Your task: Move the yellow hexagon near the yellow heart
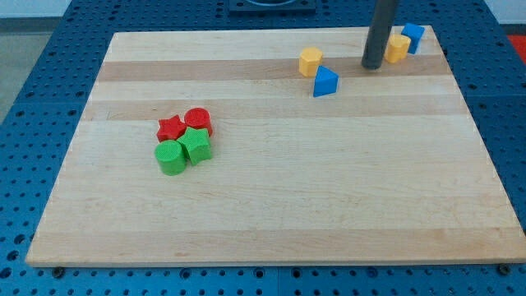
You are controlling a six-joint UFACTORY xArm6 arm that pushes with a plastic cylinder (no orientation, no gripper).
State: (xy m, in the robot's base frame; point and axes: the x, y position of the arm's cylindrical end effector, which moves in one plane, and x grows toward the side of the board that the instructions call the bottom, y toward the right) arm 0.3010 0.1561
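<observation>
The yellow hexagon sits near the top of the wooden board, right of centre. The yellow heart lies further right, near the top right corner, touching a blue block behind it. My tip is on the board just left of the yellow heart, between it and the yellow hexagon, closer to the heart. The rod partly hides the heart's left edge.
A blue triangle lies just below and right of the yellow hexagon. At the left, a cluster holds a red star, a red cylinder, a green cylinder and a green star.
</observation>
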